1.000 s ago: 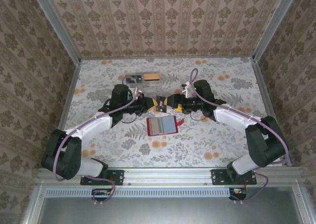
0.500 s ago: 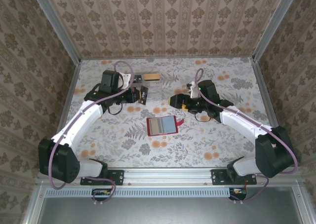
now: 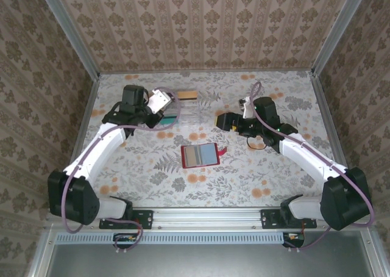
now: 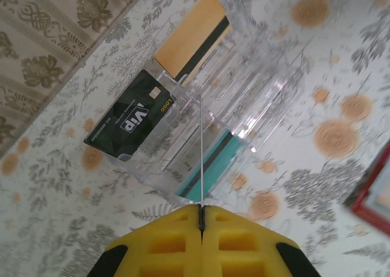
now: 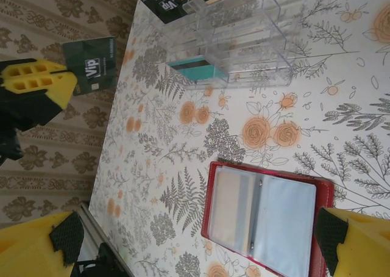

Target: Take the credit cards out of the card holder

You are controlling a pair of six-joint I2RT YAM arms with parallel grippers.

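Stowage of a pulled card looks to be the step in hand: the left gripper (image 4: 201,215) is pinched tight on a dark card marked VIP (image 5: 91,66), seen edge-on as a thin line from its own wrist camera, and it hangs above the clear slotted rack (image 4: 256,100) at the far side of the surface (image 3: 274,173). That rack already carries a black VIP card (image 4: 131,118), a gold card with a dark stripe (image 4: 192,42) and a teal one (image 4: 213,164). The next move, as I judge it, is to line the held card up with a free slot, lower it in and let go. The right gripper (image 3: 223,122) stands with its jaws wide and nothing in them, near the card holder (image 3: 200,156) and free to reach for another card. The card holder lies opened flat near the middle of the surface, well apart from the rack: red border, small red tab at its right edge, clear pockets inside. One pocket shows a pale beige panel, perhaps a card; the other looks grey-blue, and I cannot tell if it is empty.
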